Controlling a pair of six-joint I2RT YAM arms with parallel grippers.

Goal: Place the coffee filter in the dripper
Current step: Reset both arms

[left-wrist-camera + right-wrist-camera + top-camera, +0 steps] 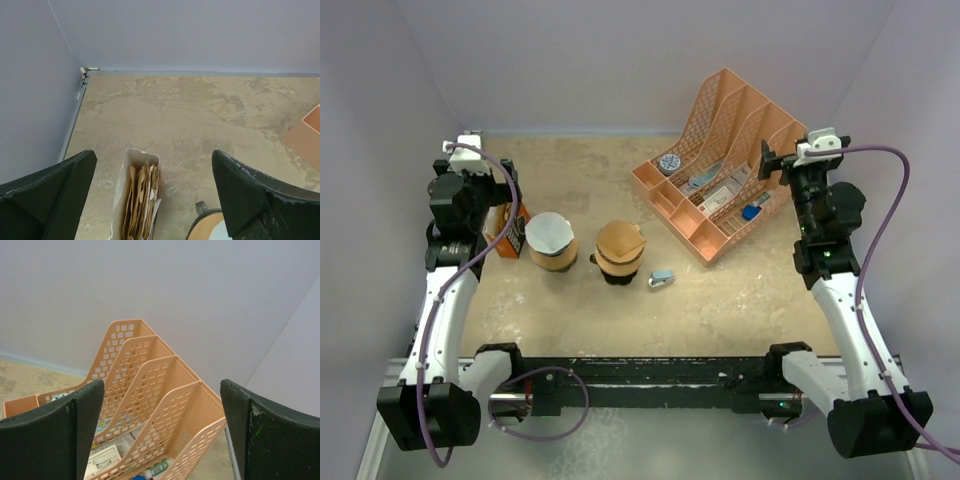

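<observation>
1. The table (740,300) is the largest thing, a mottled tan surface; every place below is given relative to the dripper (551,243), the landmark, which stands left of the table's centre.
2. The file rack (720,175), peach-coloured with slotted dividers, sits well to the right of the dripper and farther back, holding small odds and ends.
3. The right gripper (160,440) hangs above that rack, far right of the dripper, its jaws spread wide with nothing between them.
4. The left gripper (152,200) hovers just left of the dripper, jaws also wide apart and holding nothing, directly over the filter pack.
5. The brown jug (619,250) stands just right of the dripper.
6. The filter pack (137,200), an opened carton of tan paper cones standing on edge, sits just left of the dripper.
7. A white filter (549,233) already lies seated in the dripper's mouth, as the task wants; how it came there cannot be told.
8. The small clip (661,279) lies right of the dripper, past the jug.
9. Judged by look, a filter is feather-light, limp and easily creased or torn; a pinch on its upper rim, one sheet only, would suit it best.
</observation>
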